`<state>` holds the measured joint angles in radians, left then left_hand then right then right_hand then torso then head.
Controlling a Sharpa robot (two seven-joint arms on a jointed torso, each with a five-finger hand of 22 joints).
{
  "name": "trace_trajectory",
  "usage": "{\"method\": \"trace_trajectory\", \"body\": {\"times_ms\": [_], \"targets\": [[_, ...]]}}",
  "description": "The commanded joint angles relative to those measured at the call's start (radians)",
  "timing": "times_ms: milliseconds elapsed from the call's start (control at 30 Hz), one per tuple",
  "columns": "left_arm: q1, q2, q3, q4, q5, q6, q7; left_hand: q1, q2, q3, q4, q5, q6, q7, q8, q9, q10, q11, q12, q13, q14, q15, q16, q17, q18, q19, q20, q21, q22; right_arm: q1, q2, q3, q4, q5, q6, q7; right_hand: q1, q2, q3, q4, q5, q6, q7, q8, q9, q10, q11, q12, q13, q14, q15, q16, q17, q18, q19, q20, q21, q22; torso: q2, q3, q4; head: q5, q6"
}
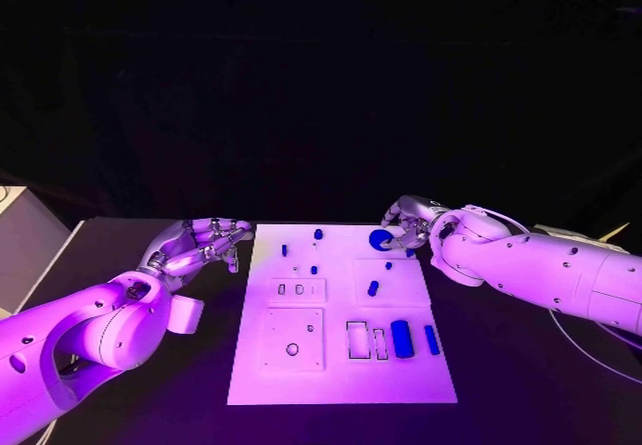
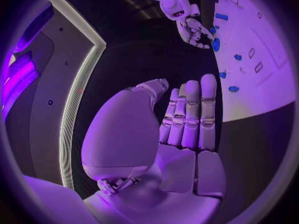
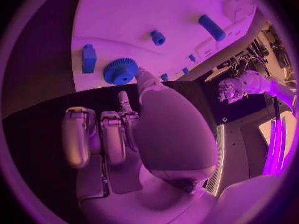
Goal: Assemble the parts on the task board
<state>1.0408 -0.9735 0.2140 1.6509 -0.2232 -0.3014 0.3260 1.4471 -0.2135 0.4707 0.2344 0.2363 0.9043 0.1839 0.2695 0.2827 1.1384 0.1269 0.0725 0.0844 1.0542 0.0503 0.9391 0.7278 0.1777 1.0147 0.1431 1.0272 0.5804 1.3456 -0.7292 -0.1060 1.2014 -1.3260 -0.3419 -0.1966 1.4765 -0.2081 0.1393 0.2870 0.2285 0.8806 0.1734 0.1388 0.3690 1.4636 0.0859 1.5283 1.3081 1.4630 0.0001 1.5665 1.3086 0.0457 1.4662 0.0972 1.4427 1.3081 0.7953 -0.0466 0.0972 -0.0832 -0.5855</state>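
Note:
The white task board point(image 1: 341, 371) lies in the middle of the black table. A blue gear point(image 1: 380, 239) lies flat near its far right corner. My right hand point(image 1: 409, 222) hovers at that corner; its thumb tip point(image 3: 141, 75) touches the rim of the gear point(image 3: 120, 70), while the other fingers point(image 3: 99, 134) stay off it. My left hand point(image 1: 200, 246) is off the board's left edge, fingers partly curled, holding nothing. A thick blue cylinder point(image 1: 402, 338) and a thin blue bar point(image 1: 430, 339) lie on the near right of the board. Small blue pegs point(image 1: 320, 233) dot the far part.
A blue block point(image 3: 89, 58) sits by the gear at the board's edge. Rectangular slots point(image 1: 357, 339) and a raised plate with a hole point(image 1: 293, 349) mark the near half. A pale box point(image 1: 20, 232) stands at the table's far left. A thin cable point(image 1: 589, 348) runs under my right arm.

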Motion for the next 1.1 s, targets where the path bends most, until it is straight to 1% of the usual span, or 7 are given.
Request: {"method": "trace_trajectory", "body": {"times_ms": [33,133,233,333,667,900,1100], "targets": [[0.0,0.003,0.001,0.001,0.004,0.019,0.008,-0.006,0.001,0.003,0.0,-0.003,-0.004,-0.001,-0.002,0.001,-0.005,-0.003,-0.001,0.0,-0.005,0.001,0.005,-0.001,0.007,-0.005,0.002,0.005,0.002,-0.002,0.01,0.0,-0.016,-0.001,0.025,-0.021,-0.004,0.006,0.005,-0.001,0.009,0.001,-0.002,0.005,0.001,0.058,0.001,0.006,0.215,0.108,0.007,0.004,0.262,-0.01,0.061,0.004,0.007,0.106,0.002,-0.0004,0.0017,0.0,-0.001],[0.0,0.003,0.001,0.001,0.004,0.019,0.008,-0.006,0.001,0.003,0.0,-0.003,-0.004,-0.001,-0.002,0.001,-0.005,-0.003,-0.001,0.0,-0.005,0.001,0.005,-0.001,0.007,-0.005,0.002,0.005,0.002,-0.003,0.02,0.0,-0.028,0.002,0.024,-0.022,-0.005,0.008,0.008,0.0,0.015,0.001,-0.001,0.006,0.002,0.059,0.001,0.007,0.216,0.108,0.007,0.004,0.262,-0.011,0.062,0.005,0.01,0.109,0.001,-0.0004,0.0001,0.003,-0.002],[0.0,0.004,0.001,0.0,0.004,0.019,0.008,-0.006,0.001,0.003,0.0,-0.003,-0.004,-0.001,-0.002,0.001,-0.006,-0.003,-0.001,0.001,-0.005,0.001,0.005,-0.002,0.007,-0.005,0.002,0.006,0.002,-0.003,0.028,0.0,-0.038,0.004,0.03,-0.024,-0.006,0.01,0.011,-0.001,0.02,0.0,-0.001,0.007,0.002,0.06,0.002,0.007,0.217,0.108,0.008,0.004,0.262,-0.011,0.062,0.005,0.011,0.111,0.001,-0.0008,0.0008,0.002,-0.006],[-0.001,0.005,0.001,0.0,0.004,0.019,0.008,-0.006,0.001,0.004,0.0,-0.003,-0.005,-0.001,-0.002,0.002,-0.006,-0.003,0.0,0.001,-0.005,0.001,0.006,-0.002,0.007,-0.006,0.002,0.007,0.003,-0.004,0.037,0.0,-0.049,0.005,0.041,-0.026,-0.008,0.011,0.013,0.0,0.025,0.001,-0.001,0.009,0.002,0.062,0.002,0.009,0.219,0.108,0.008,0.004,0.262,-0.012,0.062,0.006,0.014,0.115,0.001,-0.0019,0.0013,0.002,-0.007],[-0.001,0.005,0.001,0.001,0.003,0.018,0.008,-0.007,0.001,0.004,0.0,-0.003,-0.005,-0.001,-0.002,0.002,-0.007,-0.003,-0.001,0.001,-0.005,0.001,0.006,-0.002,0.007,-0.007,0.002,0.007,0.003,-0.013,0.057,-0.001,-0.091,0.013,0.088,-0.034,-0.013,0.017,0.02,0.0,0.032,0.004,-0.002,0.013,0.003,0.062,0.002,0.009,0.219,0.108,0.008,0.004,0.262,-0.013,0.063,0.006,0.018,0.119,0.002,-0.0021,0.0011,0.003,-0.01],[-0.001,0.005,0.001,0.001,0.003,0.018,0.008,-0.007,0.001,0.004,0.0,-0.003,-0.005,-0.001,-0.002,0.002,-0.007,-0.003,-0.001,0.001,-0.005,0.001,0.006,-0.002,0.007,-0.007,0.002,0.007,0.003,-0.015,0.06,-0.001,-0.095,0.019,0.108,-0.035,-0.019,0.022,0.029,0.0,0.047,0.007,-0.002,0.016,0.003,0.063,0.001,0.01,0.221,0.108,0.009,0.004,0.262,-0.013,0.062,0.007,0.02,0.122,0.002,-0.0019,0.0017,0.003,-0.011],[-0.001,0.004,0.001,0.001,0.003,0.018,0.008,-0.007,0.001,0.004,0.0,-0.003,-0.005,-0.001,-0.002,0.002,-0.007,-0.003,-0.001,0.001,-0.005,0.001,0.006,-0.002,0.007,-0.007,0.002,0.007,0.003,-0.016,0.059,-0.001,-0.095,0.026,0.105,-0.026,-0.026,0.027,0.066,-0.002,0.109,0.017,-0.003,0.024,0.002,0.065,0.0,0.011,0.223,0.108,0.008,0.004,0.262,-0.013,0.061,0.007,0.022,0.125,0.002,-0.0021,0.001,0.002,-0.01]]}}
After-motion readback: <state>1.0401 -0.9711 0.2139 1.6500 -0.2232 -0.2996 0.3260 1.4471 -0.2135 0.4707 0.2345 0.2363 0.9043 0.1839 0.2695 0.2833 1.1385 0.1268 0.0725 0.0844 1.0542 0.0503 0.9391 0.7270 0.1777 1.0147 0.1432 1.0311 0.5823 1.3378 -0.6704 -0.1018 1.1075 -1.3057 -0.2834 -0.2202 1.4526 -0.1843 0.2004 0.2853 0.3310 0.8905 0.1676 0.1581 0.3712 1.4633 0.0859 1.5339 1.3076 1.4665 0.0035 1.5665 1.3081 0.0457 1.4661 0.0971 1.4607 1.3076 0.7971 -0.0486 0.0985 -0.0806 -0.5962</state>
